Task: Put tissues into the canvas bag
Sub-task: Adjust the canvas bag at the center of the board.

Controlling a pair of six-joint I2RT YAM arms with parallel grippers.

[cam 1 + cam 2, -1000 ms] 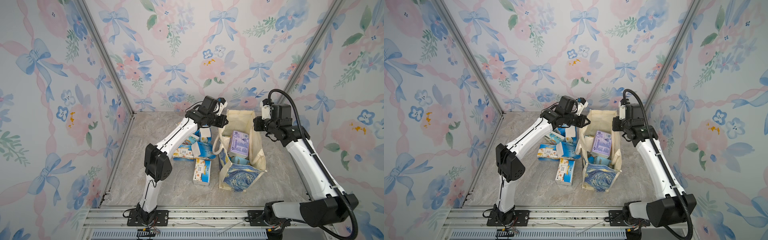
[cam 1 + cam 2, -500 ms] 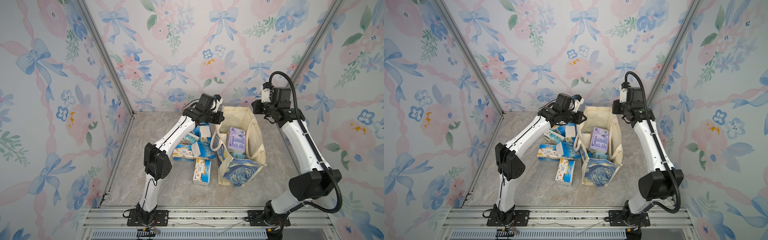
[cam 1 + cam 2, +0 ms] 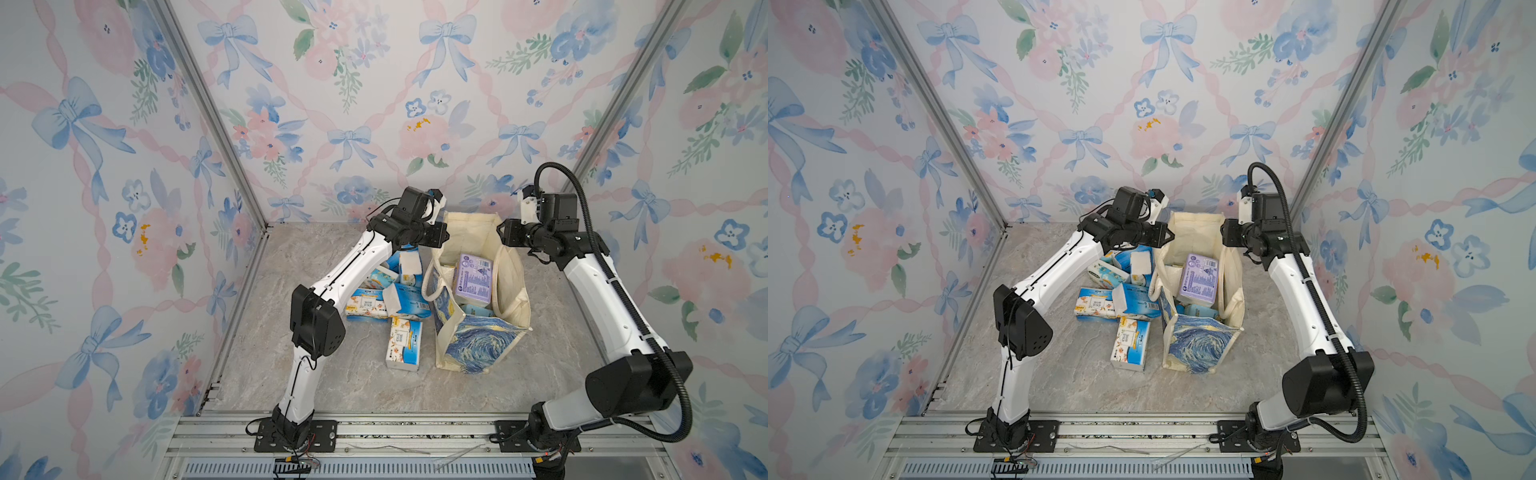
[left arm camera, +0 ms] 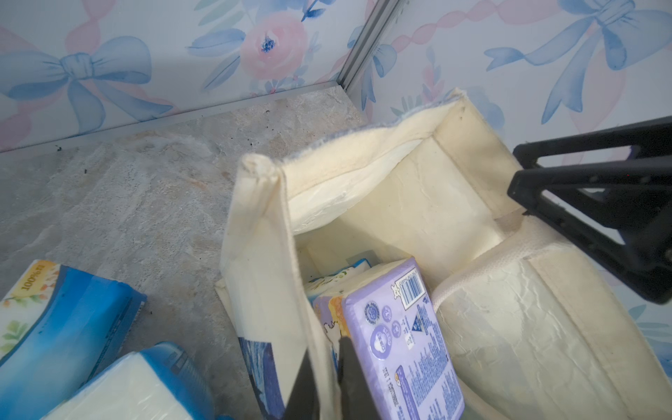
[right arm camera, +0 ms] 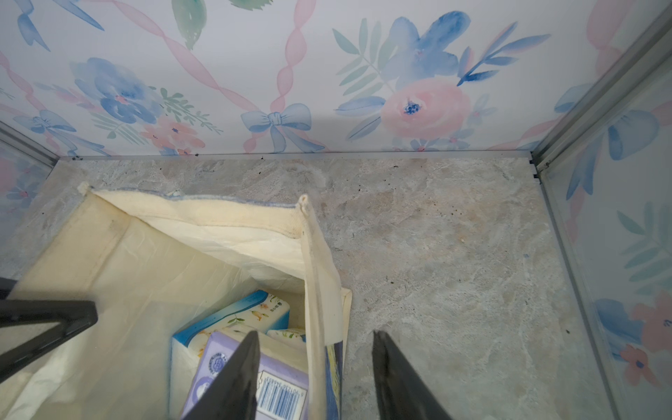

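Observation:
The canvas bag (image 3: 478, 347) (image 3: 1200, 345) stands open on the table, its swirling blue print facing front. A lavender pack of tissues (image 3: 473, 278) (image 4: 396, 327) (image 5: 232, 363) lies on top of blue-and-white packs (image 5: 232, 320) inside it. More blue-and-white tissues (image 3: 403, 343) (image 3: 1129, 345) lie in a heap left of the bag. My left gripper (image 3: 440, 239) (image 4: 329, 378) is shut on the bag's left wall (image 4: 262, 254). My right gripper (image 3: 505, 237) (image 5: 314, 345) is open, its jaws straddling the bag's right wall (image 5: 316, 276) without pinching it.
Floral walls with metal corner posts (image 3: 216, 120) close in the marble table (image 3: 353, 386) on three sides. A cream handle loop (image 3: 432, 291) hangs over the bag's left wall. The aluminium base rail (image 3: 415, 432) runs along the front edge.
My right gripper's jaws have spread apart and let go of the bag's right wall. The left gripper has kept its hold on the left wall.

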